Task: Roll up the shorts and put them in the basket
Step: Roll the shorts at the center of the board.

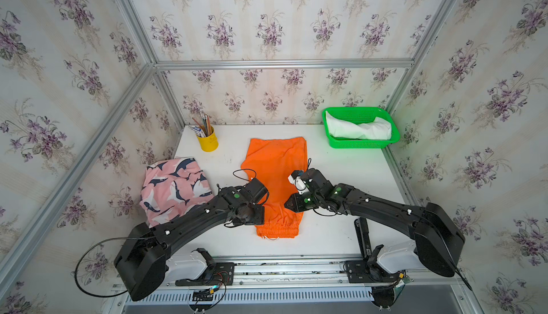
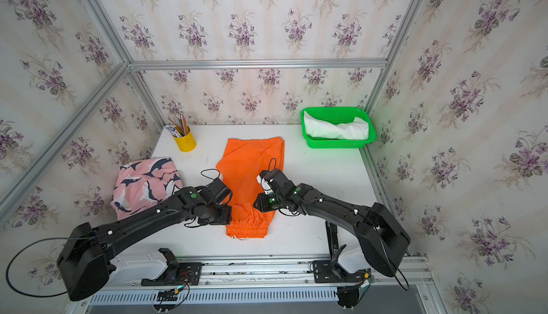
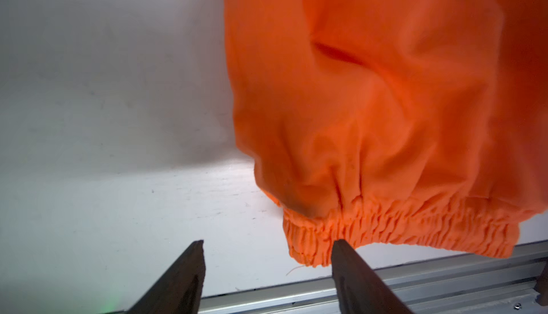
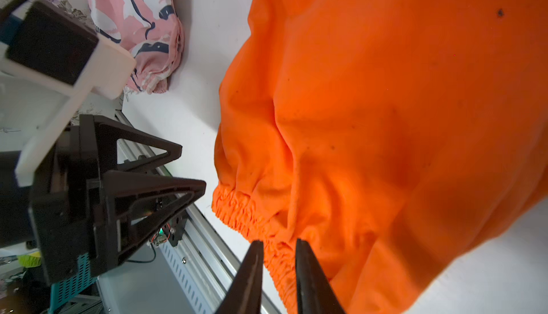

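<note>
The orange shorts (image 1: 275, 179) (image 2: 252, 173) lie flat mid-table, folded lengthwise, with the elastic waistband (image 3: 400, 226) toward the front edge. My left gripper (image 3: 269, 242) hangs open at the waistband's left corner, one fingertip (image 3: 339, 245) over the elastic and bare table in the gap. My right gripper (image 4: 278, 241) (image 1: 287, 205) hovers over the waistband's right part, jaws a narrow gap apart. The elastic shows through that gap, lying flat. The pink shark-print shorts (image 1: 175, 188) sit crumpled at the left. The white shorts (image 1: 358, 130) lie in a basket.
The green basket (image 1: 355, 144) stands at the back right corner. A yellow cup (image 1: 208, 143) of pencils is at the back left. The metal front rail (image 3: 415, 280) runs just beyond the waistband. Papered walls close in three sides.
</note>
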`<action>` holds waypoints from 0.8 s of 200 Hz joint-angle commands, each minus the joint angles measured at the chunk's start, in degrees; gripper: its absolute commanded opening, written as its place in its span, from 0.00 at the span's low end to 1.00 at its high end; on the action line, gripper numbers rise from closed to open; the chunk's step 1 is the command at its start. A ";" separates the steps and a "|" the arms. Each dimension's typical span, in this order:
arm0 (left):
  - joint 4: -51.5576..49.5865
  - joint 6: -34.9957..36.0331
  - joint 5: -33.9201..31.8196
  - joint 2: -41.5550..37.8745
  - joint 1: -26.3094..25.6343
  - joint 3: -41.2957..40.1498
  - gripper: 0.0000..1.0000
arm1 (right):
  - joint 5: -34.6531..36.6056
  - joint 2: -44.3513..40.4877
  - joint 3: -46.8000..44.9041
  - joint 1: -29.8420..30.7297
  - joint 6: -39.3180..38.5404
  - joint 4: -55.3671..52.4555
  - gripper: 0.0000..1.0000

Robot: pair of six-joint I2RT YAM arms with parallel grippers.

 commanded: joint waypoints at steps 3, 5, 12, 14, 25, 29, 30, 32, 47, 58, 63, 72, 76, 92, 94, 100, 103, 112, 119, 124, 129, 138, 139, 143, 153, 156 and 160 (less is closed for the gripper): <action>1.98 -3.37 2.70 -2.27 -0.80 -2.93 0.71 | -3.37 -0.51 -2.37 0.61 0.86 -1.29 0.24; 2.25 -3.41 2.90 -2.58 -0.87 -3.24 0.71 | -3.42 -0.51 -2.59 0.62 0.93 -1.28 0.24; 3.20 -3.57 3.68 -3.20 -1.00 -3.99 0.71 | -3.51 -0.51 -3.45 0.71 1.07 -1.08 0.24; 3.48 -3.66 3.87 -3.32 -1.01 -4.18 0.71 | -3.52 -0.55 -3.69 0.71 1.12 -0.96 0.23; 4.52 -3.42 4.90 -3.51 -1.03 -4.73 0.71 | -4.13 -0.42 -4.84 0.71 1.44 0.36 0.23; 4.74 -3.20 5.21 -3.39 -1.07 -4.65 0.72 | -4.50 -0.28 -5.21 0.71 1.63 1.11 0.23; 4.75 -3.14 5.25 -3.36 -1.04 -4.64 0.72 | -4.60 -0.22 -5.30 0.71 1.69 1.19 0.22; 4.83 -2.96 5.34 -3.25 -1.08 -4.57 0.72 | -4.83 -0.11 -5.41 0.71 1.78 1.50 0.22; 4.94 -2.28 6.07 -2.15 -1.20 -3.56 0.71 | -7.48 1.33 -6.35 1.00 2.03 4.97 0.23; 4.64 -2.75 5.74 -1.44 -1.59 -3.11 0.72 | -10.10 3.35 -7.36 1.23 1.18 8.15 0.23; 4.92 -3.25 5.77 -1.14 -1.74 -3.20 0.72 | -10.12 4.52 -7.79 1.24 0.82 8.94 0.23; 6.40 -3.45 6.75 -0.63 -2.03 -3.76 0.72 | -8.51 6.63 -8.20 1.24 0.59 8.81 0.22; 7.36 -3.51 7.28 -0.32 -2.23 -3.98 0.72 | -7.89 7.55 -8.20 1.24 0.48 8.44 0.21; 10.04 -4.43 8.01 1.07 -3.40 -4.99 0.72 | -7.16 9.52 -8.75 1.24 0.09 8.41 0.19; 10.46 -4.53 8.08 1.27 -3.63 -5.14 0.72 | -7.20 9.58 -8.86 1.24 0.08 8.60 0.19; 11.80 -4.75 8.10 1.86 -4.16 -5.53 0.72 | -7.39 9.42 -9.22 1.25 0.39 9.15 0.19; 12.54 -4.86 8.22 2.25 -4.43 -5.74 0.72 | -7.46 9.30 -9.37 1.24 0.43 9.38 0.19; 14.56 -5.31 8.40 3.38 -5.03 -6.36 0.72 | -7.64 8.70 -9.35 1.23 0.63 9.53 0.19; 15.82 -5.84 8.19 4.14 -5.53 -6.67 0.71 | -7.60 8.20 -9.11 1.23 0.51 9.02 0.19; 16.91 -6.09 8.15 4.70 -5.93 -6.93 0.68 | -7.53 7.77 -8.79 1.19 0.33 8.49 0.19; 17.88 -6.27 8.19 5.21 -6.33 -7.15 0.65 | -7.43 7.32 -8.45 1.23 0.02 7.86 0.19; 19.15 -6.81 8.13 5.93 -6.70 -7.31 0.61 | -6.61 6.19 -7.97 1.26 -0.45 6.62 0.20; 19.30 -6.88 8.12 6.01 -6.75 -7.33 0.60 | -6.44 6.09 -7.91 1.25 -0.50 6.54 0.20; 19.62 -7.14 8.10 6.28 -6.94 -7.35 0.57 | -5.93 5.52 -7.62 1.24 -0.64 5.78 0.20; 20.06 -7.71 8.10 6.44 -7.20 -7.23 0.47 | -4.49 3.76 -7.18 1.22 -1.45 4.21 0.23; 20.08 -7.87 7.91 6.44 -7.31 -7.26 0.44 | -4.11 3.17 -7.13 1.24 -1.72 3.84 0.25; 19.99 -8.18 7.65 6.15 -7.39 -7.27 0.41 | -3.84 2.38 -7.13 1.24 -2.22 3.54 0.27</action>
